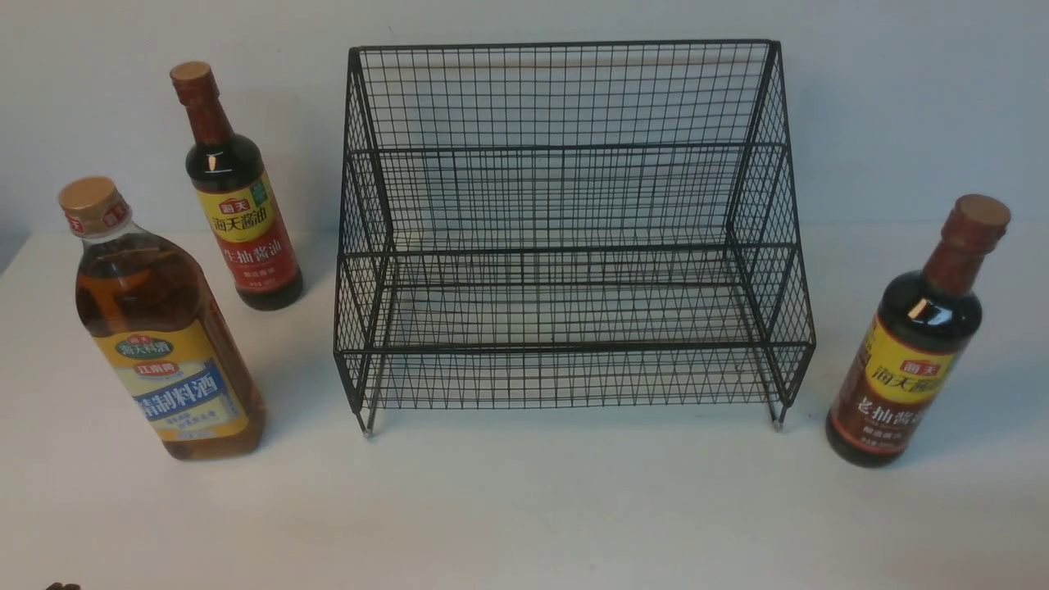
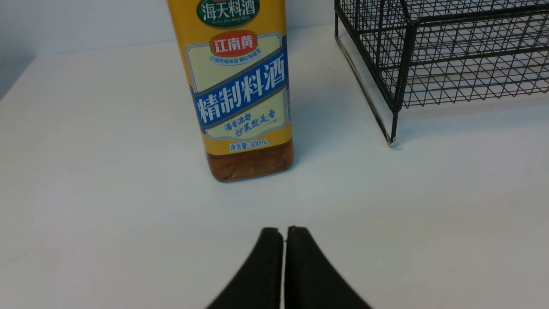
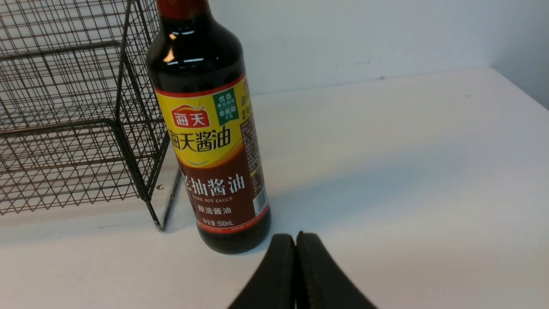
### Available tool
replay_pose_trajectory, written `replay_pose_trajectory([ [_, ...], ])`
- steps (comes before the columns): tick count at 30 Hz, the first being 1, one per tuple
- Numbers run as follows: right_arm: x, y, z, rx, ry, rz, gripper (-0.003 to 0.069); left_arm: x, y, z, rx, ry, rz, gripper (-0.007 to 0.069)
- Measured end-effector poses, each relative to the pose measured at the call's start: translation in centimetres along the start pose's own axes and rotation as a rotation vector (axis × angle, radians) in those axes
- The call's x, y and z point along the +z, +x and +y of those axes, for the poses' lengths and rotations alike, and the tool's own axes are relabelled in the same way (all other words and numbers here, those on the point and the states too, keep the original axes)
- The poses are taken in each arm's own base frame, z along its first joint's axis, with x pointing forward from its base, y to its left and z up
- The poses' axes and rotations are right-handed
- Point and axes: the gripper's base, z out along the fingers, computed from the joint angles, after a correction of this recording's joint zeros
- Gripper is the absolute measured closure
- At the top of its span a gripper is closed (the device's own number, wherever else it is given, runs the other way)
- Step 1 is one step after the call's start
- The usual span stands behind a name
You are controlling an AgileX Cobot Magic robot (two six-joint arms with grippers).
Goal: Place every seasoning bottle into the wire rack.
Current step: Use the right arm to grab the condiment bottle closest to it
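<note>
The black wire rack (image 1: 574,238) stands empty in the middle of the white table. To its left stand the large amber bottle (image 1: 160,328) with a yellow-blue label and, farther back, a slim dark soy bottle (image 1: 238,197) with a red lower band. A dark soy bottle (image 1: 914,352) with a brown band stands right of the rack. My left gripper (image 2: 285,229) is shut and empty, short of the amber bottle (image 2: 242,94). My right gripper (image 3: 296,235) is shut and empty, short of the brown-band bottle (image 3: 210,141). All bottles are upright.
The white wall runs close behind the rack and bottles. The rack's foot (image 2: 391,140) and corner post (image 3: 150,201) stand near each front bottle. The table's left edge (image 2: 17,81) and right edge (image 3: 519,86) lie not far beyond the outer bottles.
</note>
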Motion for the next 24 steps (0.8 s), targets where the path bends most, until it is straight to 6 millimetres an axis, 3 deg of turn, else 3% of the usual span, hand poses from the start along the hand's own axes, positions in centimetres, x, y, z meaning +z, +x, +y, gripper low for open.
replay_pose_trajectory([
  [14,0.0,-0.1,0.1,0.022,-0.008,-0.015,0.0673,0.0,0.0,0.0,0.000,0.000,0.000,0.0629],
  [21,-0.6,-3.2,0.7,0.384,-0.154,-0.354,0.0673,0.0,0.0,0.0,0.000,0.000,0.000,0.0629],
  [24,-0.9,-3.9,0.7,0.429,-0.177,-0.435,0.0673,0.0,0.0,0.0,0.000,0.000,0.000,0.0629],
])
